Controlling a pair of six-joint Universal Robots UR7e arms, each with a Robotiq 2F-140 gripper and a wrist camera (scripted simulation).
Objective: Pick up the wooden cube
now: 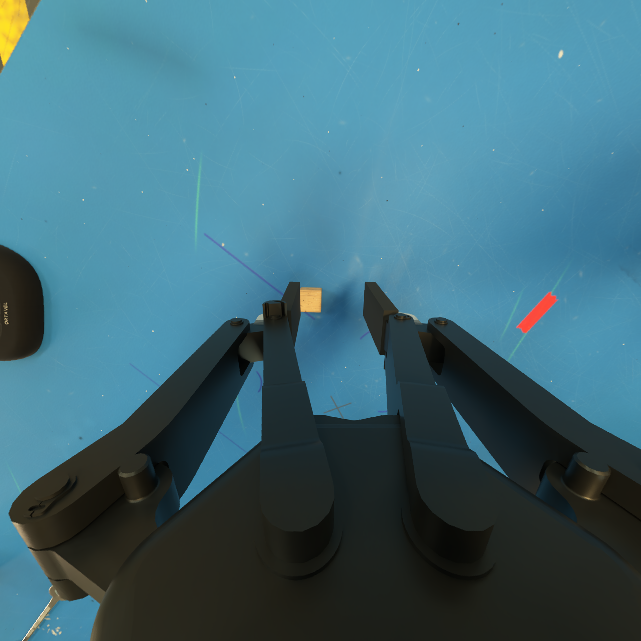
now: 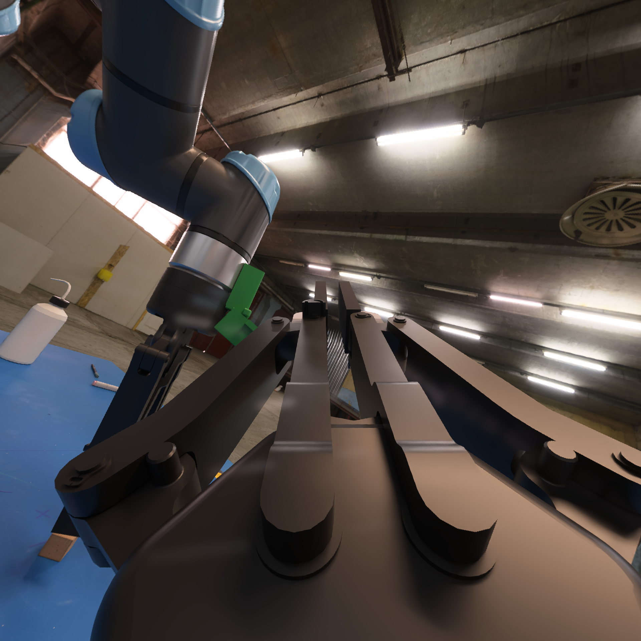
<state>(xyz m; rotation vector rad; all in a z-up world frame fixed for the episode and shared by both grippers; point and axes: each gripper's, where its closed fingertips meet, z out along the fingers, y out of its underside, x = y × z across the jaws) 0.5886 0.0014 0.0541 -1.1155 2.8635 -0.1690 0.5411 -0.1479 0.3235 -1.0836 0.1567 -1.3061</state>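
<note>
Down on the blue table [image 1: 381, 138], the wooden cube [image 1: 310, 299] sits between the spread fingers of the left gripper [image 1: 331, 298], right against the left-hand finger with a clear gap to the other one. Off to the cube's right there's a red strip [image 1: 537, 312]. Meanwhile the right gripper [image 2: 332, 295] is up in the air, fingers nearly together, holding nothing.
</note>
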